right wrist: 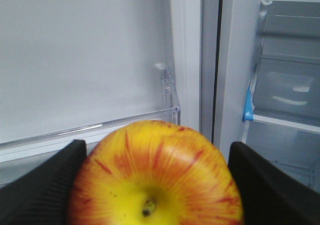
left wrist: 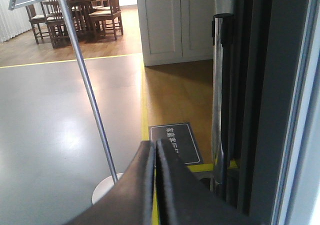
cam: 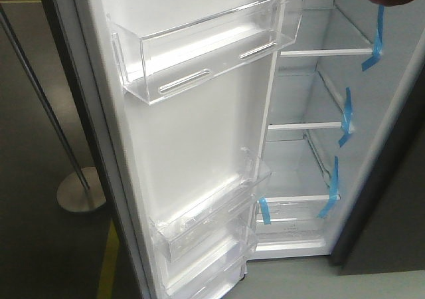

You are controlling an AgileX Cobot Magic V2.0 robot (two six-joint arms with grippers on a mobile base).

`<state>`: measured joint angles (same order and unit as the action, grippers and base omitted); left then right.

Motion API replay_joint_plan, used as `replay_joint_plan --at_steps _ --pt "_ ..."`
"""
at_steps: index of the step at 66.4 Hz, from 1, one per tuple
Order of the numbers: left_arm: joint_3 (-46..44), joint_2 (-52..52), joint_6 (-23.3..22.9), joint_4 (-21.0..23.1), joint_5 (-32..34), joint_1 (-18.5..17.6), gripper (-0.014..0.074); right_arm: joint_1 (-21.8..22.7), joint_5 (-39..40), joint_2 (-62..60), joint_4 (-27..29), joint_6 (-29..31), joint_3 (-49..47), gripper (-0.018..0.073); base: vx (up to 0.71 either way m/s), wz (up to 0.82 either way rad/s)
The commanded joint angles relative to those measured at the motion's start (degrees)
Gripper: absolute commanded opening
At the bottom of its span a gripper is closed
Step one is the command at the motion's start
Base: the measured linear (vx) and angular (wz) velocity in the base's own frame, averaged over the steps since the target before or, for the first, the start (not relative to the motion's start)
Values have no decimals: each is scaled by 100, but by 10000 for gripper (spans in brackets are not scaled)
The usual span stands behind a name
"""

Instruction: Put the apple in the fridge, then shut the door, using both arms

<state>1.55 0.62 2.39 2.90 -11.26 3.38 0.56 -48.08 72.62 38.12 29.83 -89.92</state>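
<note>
The apple [right wrist: 155, 180], red-streaked with a yellow patch round its stem, fills the bottom of the right wrist view. My right gripper [right wrist: 156, 147] is shut on it, one black finger [right wrist: 40, 185] pressed to each side. Behind it are the door's white liner [right wrist: 85, 50] and a clear bin, with the fridge interior [right wrist: 285, 90] to the right. The front view shows the door [cam: 192, 139] swung wide open, and the fridge [cam: 312, 173] with glass shelves and blue tape. My left gripper [left wrist: 154, 146] is shut on nothing, low beside the door's dark outer edge [left wrist: 285, 110].
A slanted metal sign pole [left wrist: 90, 95] on a round base [left wrist: 105, 187] stands left of the door; it also shows in the front view as the pole [cam: 40, 93]. A chrome stanchion post [left wrist: 220, 95] stands close to the fridge side. Yellow floor tape [left wrist: 145, 110] runs away from me.
</note>
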Motion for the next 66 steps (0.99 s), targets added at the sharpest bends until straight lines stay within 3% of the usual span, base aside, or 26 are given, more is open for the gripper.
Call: replay_joint_plan --at_steps 1,66 --pt "85 88 -11 49 439 -13 -8 -4 414 -147 186 40 -188 141 0 0" --pt "85 88 -11 49 439 -13 -8 -4 414 -147 186 40 -188 141 0 0"
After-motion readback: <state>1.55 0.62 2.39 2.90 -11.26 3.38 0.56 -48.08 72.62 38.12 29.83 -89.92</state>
